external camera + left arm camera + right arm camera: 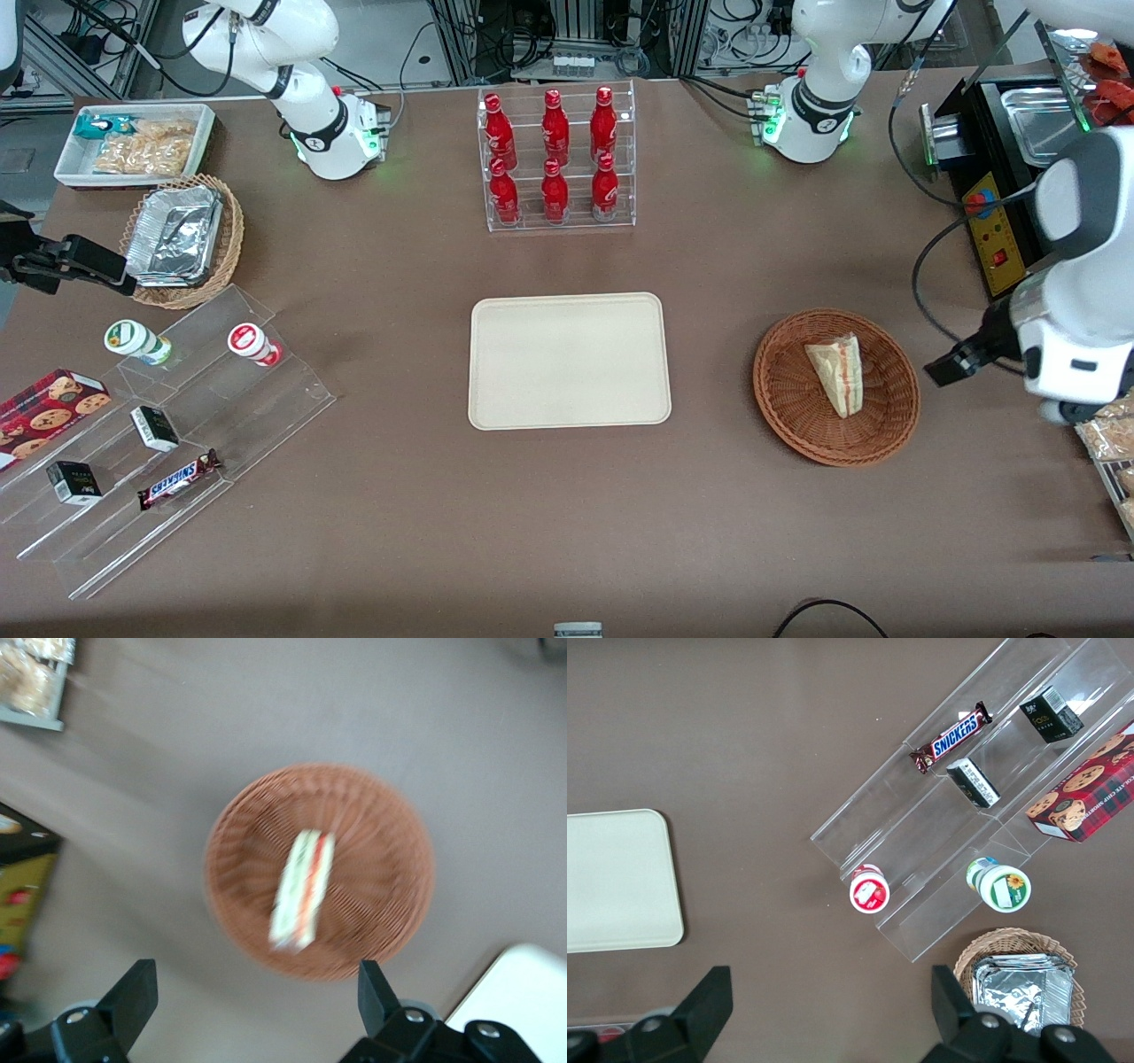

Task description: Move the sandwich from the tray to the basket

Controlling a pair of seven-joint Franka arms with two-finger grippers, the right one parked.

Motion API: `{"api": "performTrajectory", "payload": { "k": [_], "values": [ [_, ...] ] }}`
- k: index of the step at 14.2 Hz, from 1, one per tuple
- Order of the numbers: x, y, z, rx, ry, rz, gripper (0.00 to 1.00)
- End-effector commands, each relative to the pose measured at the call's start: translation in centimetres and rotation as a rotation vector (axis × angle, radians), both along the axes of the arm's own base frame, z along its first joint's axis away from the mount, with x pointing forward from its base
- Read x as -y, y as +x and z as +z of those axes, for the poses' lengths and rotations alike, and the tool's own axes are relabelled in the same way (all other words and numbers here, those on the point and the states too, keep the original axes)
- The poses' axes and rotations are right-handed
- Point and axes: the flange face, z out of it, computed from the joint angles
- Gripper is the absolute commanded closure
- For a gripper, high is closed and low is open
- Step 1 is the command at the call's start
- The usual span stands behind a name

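My gripper [943, 369] hangs above the table beside the round brown wicker basket [769, 377], toward the working arm's end. In the left wrist view the gripper [258, 979] is open, its two fingers wide apart with nothing held between them. Inside the basket [232, 819] lies the wrapped sandwich wedge [303, 890], its layered cut side facing up; the front view shows the same sandwich [837, 374] resting on the basket's bottom, apart from the gripper. The flat cream-white tray [570, 361] lies beside the basket, toward the parked arm's end, with its whole top surface bare.
A clear rack of red bottles [558, 159] stands farther from the front camera. A black machine with a yellow panel [999, 239] and wrapped items on a rack [1107, 436] are near the working arm. A stepped clear stand [213, 408] lies toward the parked arm's end.
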Motion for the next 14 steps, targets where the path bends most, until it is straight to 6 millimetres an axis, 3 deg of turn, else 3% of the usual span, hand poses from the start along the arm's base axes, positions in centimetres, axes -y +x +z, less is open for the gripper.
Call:
{"api": "performTrajectory", "payload": {
  "k": [1, 4, 5, 7, 10, 14],
  "values": [
    [-1.4, -3.3, 3.7, -0.048, -0.039, -0.17, 0.0],
    [-0.7, -7.7, 7.9, -0.077, -0.035, -0.199, 0.0],
    [-0.3, -8.3, 8.4, -0.075, -0.033, -0.212, 0.0],
    [1.7, -7.4, 9.6, -0.046, -0.04, -0.257, 0.0],
    [3.4, -7.0, 9.5, -0.039, -0.044, -0.293, 0.0],
    [3.6, -8.2, 8.7, -0.116, -0.045, -0.302, 0.0]
  ]
}}
